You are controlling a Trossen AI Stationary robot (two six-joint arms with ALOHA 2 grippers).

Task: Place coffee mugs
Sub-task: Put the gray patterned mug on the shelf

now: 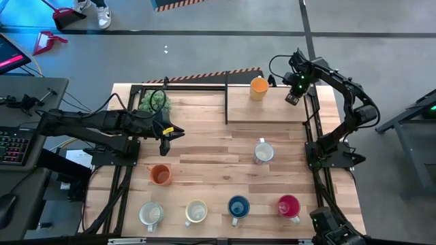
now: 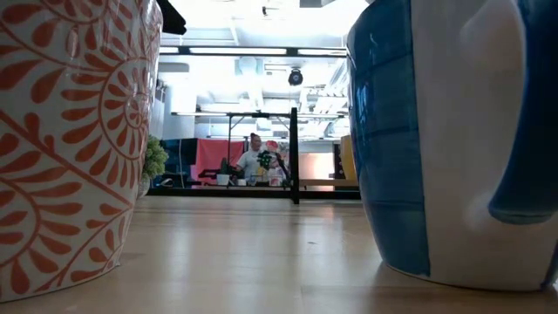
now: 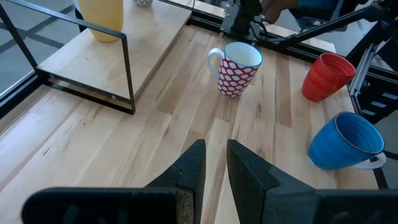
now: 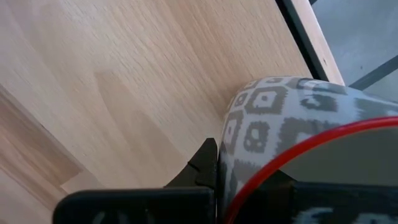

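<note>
My right gripper (image 1: pixel 293 95) is at the right end of the raised wooden shelf (image 1: pixel 266 109), shut on a grey-and-white patterned mug with a red rim (image 4: pixel 292 124). A yellow-orange mug (image 1: pixel 258 88) stands on the same shelf. On the table stand a red-and-white patterned mug (image 1: pixel 263 152), an orange mug (image 1: pixel 161 175), a white mug (image 1: pixel 150 214), a cream mug (image 1: pixel 196 212), a blue mug (image 1: pixel 238 207) and a red-pink mug (image 1: pixel 289 205). My left gripper (image 1: pixel 172 133) hovers over the table's left half, holding nothing, with a narrow gap between its fingers (image 3: pixel 214 165). My right gripper holds the grey patterned mug at its red rim (image 4: pixel 249 186). One finger (image 4: pixel 205 165) lies against the outside of the wall, and the mug hides the other. The fingers come from above. I cannot tell whether the base rests on the shelf.
A small green potted plant (image 1: pixel 155 102) stands at the far left of the table, beside a black metal frame (image 1: pixel 184 85). Four of the mugs line the near edge. Bare wood lies in the table's middle. A person (image 2: pixel 253 161) shows in the room beyond.
</note>
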